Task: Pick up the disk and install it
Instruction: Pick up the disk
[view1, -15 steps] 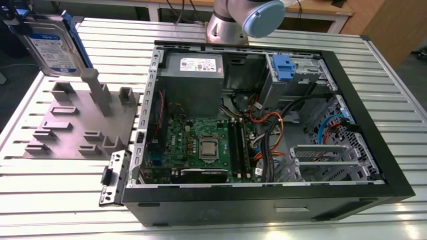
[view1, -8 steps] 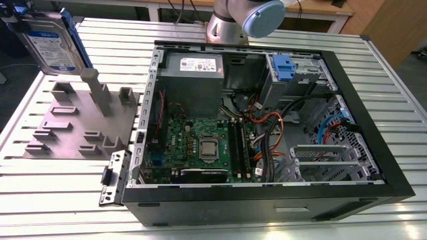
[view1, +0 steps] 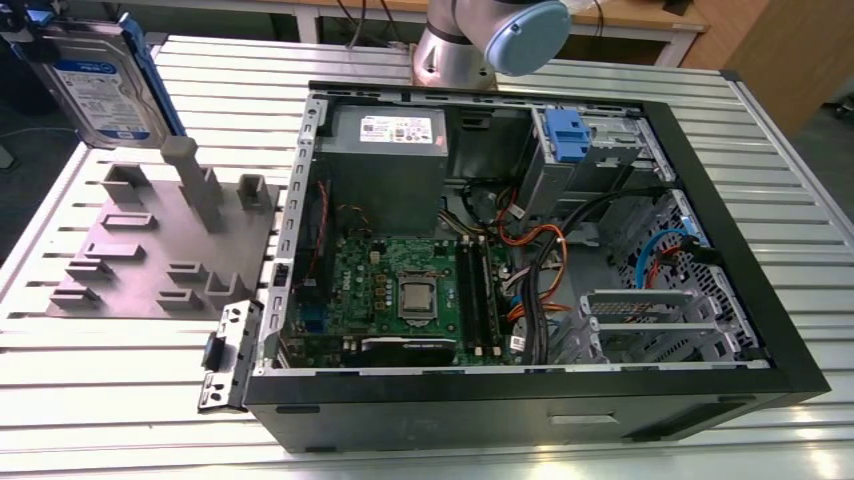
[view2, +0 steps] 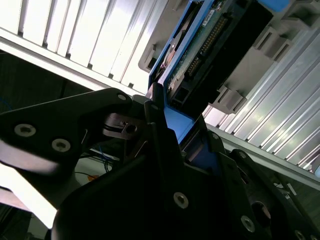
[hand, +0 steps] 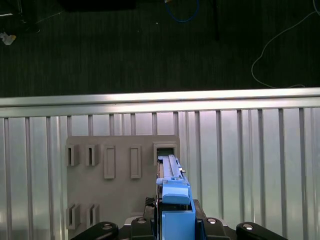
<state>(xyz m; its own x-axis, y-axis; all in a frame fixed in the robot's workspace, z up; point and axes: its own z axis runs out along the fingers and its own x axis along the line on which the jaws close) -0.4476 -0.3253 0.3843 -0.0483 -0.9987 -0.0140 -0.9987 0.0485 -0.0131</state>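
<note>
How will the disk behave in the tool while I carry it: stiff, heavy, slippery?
Probably stiff and heavy for its size: the disk has a metal body. Gripped edge-on by the tool on its blue bracket, it might slip or pivot. Its bare circuit board looks fragile; avoid knocks.

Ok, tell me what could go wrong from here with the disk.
1. The gripper clamps the disk by its blue bracket; the disk might tilt or slip.
2. Loose cables crowd the computer case beside the drive bay and could snag the disk.
</note>
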